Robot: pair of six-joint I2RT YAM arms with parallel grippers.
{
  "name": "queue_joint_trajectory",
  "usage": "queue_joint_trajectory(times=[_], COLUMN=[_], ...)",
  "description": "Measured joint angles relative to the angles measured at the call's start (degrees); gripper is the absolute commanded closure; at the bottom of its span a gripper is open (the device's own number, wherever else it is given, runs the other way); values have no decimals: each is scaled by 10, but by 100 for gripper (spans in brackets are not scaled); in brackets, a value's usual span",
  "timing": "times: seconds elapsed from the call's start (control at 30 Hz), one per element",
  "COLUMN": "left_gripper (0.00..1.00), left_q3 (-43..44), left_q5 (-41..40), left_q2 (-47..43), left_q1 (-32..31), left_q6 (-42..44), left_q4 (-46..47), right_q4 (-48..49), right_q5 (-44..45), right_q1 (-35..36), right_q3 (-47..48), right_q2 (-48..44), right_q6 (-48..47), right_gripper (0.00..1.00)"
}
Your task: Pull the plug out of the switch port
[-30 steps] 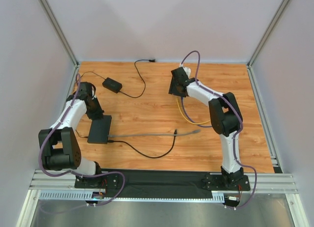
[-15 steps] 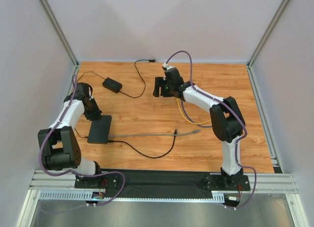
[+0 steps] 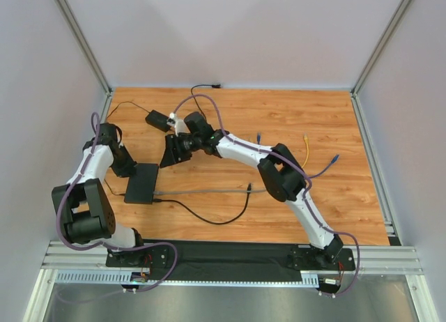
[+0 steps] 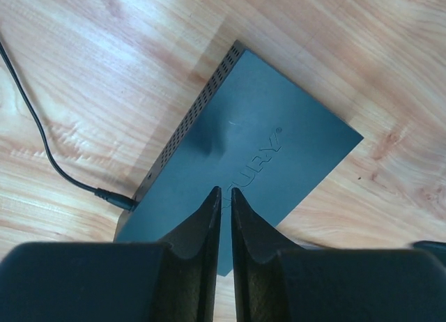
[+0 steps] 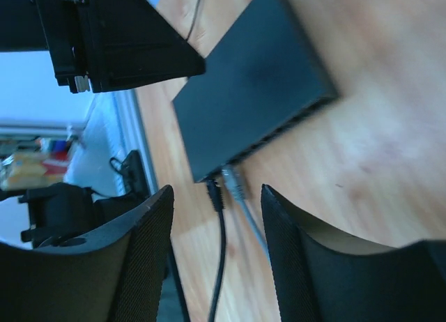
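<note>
The switch (image 3: 142, 183) is a flat black box lying at the left of the table. A grey plug (image 5: 233, 182) and a black plug (image 5: 214, 194) sit in its right edge. Their grey cable (image 3: 209, 190) and black cable (image 3: 209, 220) run off to the right. My left gripper (image 3: 130, 171) is shut, its tips (image 4: 226, 194) over the top of the switch (image 4: 258, 148). My right gripper (image 3: 169, 155) is open and empty, just right of the switch (image 5: 251, 85). In the right wrist view both plugs show between its open fingers (image 5: 217, 188).
A small black power brick (image 3: 159, 119) with its lead lies behind the switch. A thin black lead (image 4: 42, 141) plugs into the switch's side. Loose yellow (image 3: 306, 152) and blue-tipped (image 3: 333, 159) cables lie at the right. Frame posts and walls ring the table.
My right arm has swung left from the back middle of the table to beside the switch. The yellow cable lies as before. My left gripper has shifted slightly left.
</note>
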Motion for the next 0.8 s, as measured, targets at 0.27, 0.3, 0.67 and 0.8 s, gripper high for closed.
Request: queue_joint_trajectory(times=[0.27, 0.3, 0.67, 0.8], left_gripper=[84, 83, 85, 85], left_q3=[-21, -28, -93, -104], left_q5=[0, 0, 5, 5], left_q2=[-39, -48, -109, -120], left_q1=[0, 0, 0, 0], left_q6=[-22, -28, -78, -90], left_q4=[0, -1, -13, -16], right_q4=[-54, -66, -112, -97], right_q5=[-83, -87, -130, -161], right_q1=[32, 31, 21, 21], right_q3=[61, 63, 90, 118], right_q2=[55, 55, 66, 100], right_q6=[-11, -21, -58, -47], right_gripper=[49, 50, 58, 62])
